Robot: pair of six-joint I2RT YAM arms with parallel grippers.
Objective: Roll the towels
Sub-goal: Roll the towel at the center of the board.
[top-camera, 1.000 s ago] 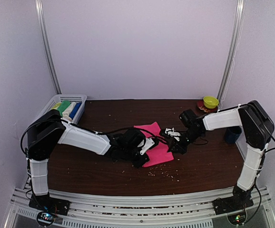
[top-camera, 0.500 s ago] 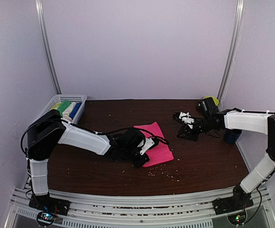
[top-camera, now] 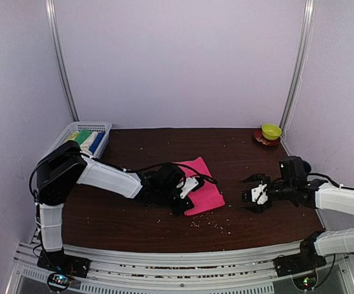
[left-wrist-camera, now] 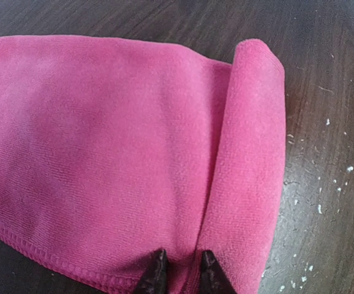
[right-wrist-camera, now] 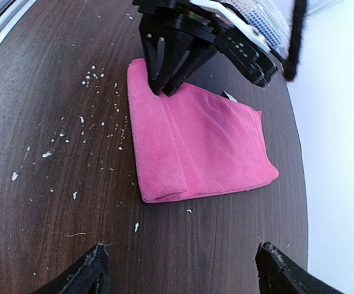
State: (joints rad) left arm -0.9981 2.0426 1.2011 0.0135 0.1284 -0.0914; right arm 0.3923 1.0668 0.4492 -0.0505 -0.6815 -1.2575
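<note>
A hot pink towel point(top-camera: 204, 187) lies flat in the middle of the dark table, with one long edge turned over into a low roll point(left-wrist-camera: 250, 153). My left gripper point(left-wrist-camera: 181, 269) is shut on the towel at the end of that roll, its dark fingertips point(left-wrist-camera: 158, 272) pinching a crease of cloth. The right wrist view shows the same towel point(right-wrist-camera: 195, 141) with the left gripper point(right-wrist-camera: 163, 82) at its far end. My right gripper point(right-wrist-camera: 186, 269) is open and holds nothing. It hovers over bare table to the right of the towel, also visible from above point(top-camera: 245, 190).
A white mesh basket point(top-camera: 101, 127) at the back left holds rolled towels, among them green point(top-camera: 82, 136) and blue point(top-camera: 97, 142). A yellow-green bowl point(top-camera: 271, 130) stands on a saucer at the back right. Pale crumbs point(right-wrist-camera: 91, 76) dot the table.
My right gripper let go at the towel's right edge, swung out to the right and back toward the near side, and opened wide. The left gripper and towel stayed put.
</note>
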